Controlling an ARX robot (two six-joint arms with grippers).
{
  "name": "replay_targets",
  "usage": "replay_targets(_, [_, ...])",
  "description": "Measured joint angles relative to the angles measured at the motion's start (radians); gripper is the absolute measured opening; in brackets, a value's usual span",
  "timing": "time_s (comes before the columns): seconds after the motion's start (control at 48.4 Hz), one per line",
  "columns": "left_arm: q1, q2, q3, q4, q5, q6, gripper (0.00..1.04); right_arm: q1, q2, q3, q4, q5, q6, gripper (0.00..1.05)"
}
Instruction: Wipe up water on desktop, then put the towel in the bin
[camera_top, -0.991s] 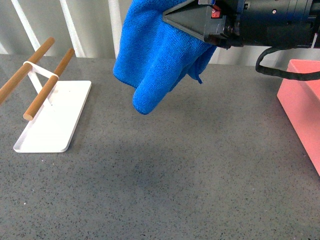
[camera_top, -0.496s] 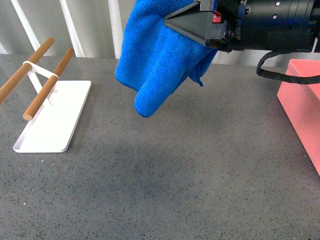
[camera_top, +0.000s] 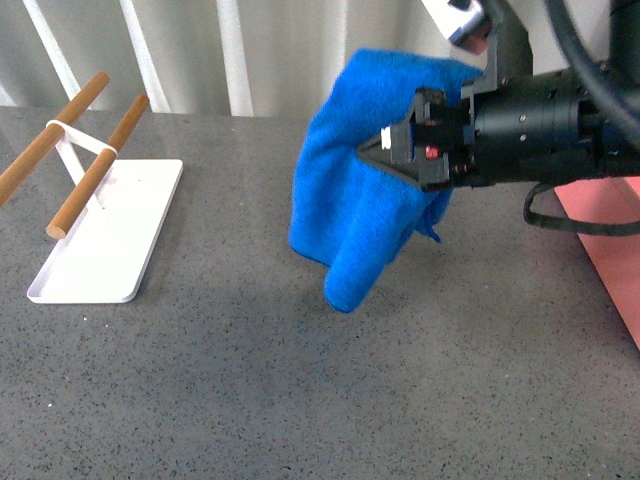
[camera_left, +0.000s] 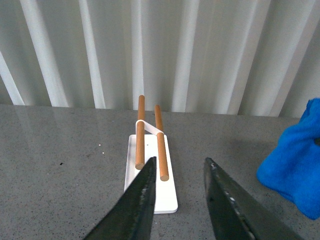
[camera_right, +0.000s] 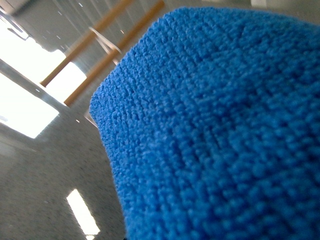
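The blue towel (camera_top: 360, 200) hangs bunched above the dark speckled desktop (camera_top: 300, 400), its lowest corner just over the surface. My right gripper (camera_top: 385, 150) is shut on the towel, reaching in from the right. In the right wrist view the towel (camera_right: 225, 130) fills most of the picture and hides the jaws. The salmon-pink bin (camera_top: 610, 250) shows at the right edge, partly behind the right arm. My left gripper (camera_left: 178, 167) is open and empty, with the towel (camera_left: 295, 165) off to its side. I see no water on the desktop.
A white tray (camera_top: 105, 235) with two wooden bars (camera_top: 95, 170) stands at the left of the desktop; it also lies ahead of the left gripper as the rack (camera_left: 150, 160). White vertical slats (camera_top: 230, 50) back the desktop.
My right gripper has moved right and down with the towel. The towel's lowest corner has dropped from well above the desktop to close over it.
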Motion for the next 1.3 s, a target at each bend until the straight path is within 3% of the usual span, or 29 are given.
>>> replay_targets(0.206, [0.0,0.0,0.0,0.0,0.0,0.0,0.72,-0.027,0.135,0.121,-0.329,0.185,-0.232,0.05])
replay_targets(0.413, [0.0,0.0,0.0,0.0,0.0,0.002,1.0,-0.066,0.271,0.233,-0.536,0.369,-0.399,0.05])
replay_targets(0.681, [0.0,0.0,0.0,0.0,0.0,0.002,0.98,-0.075,0.387,0.431,-0.647,0.488,-0.514,0.05])
replay_targets(0.909, [0.0,0.0,0.0,0.0,0.0,0.002,0.98,-0.021,0.499,0.645,-0.715,0.584,-0.531,0.05])
replay_targets(1.074, [0.0,0.0,0.0,0.0,0.0,0.002,0.98,0.038,0.55,0.76,-0.741,0.573,-0.519,0.05])
replay_targets(1.301, [0.0,-0.001,0.0,0.0,0.0,0.003,0.98,0.188,0.54,0.748,-0.746,0.469,-0.475,0.05])
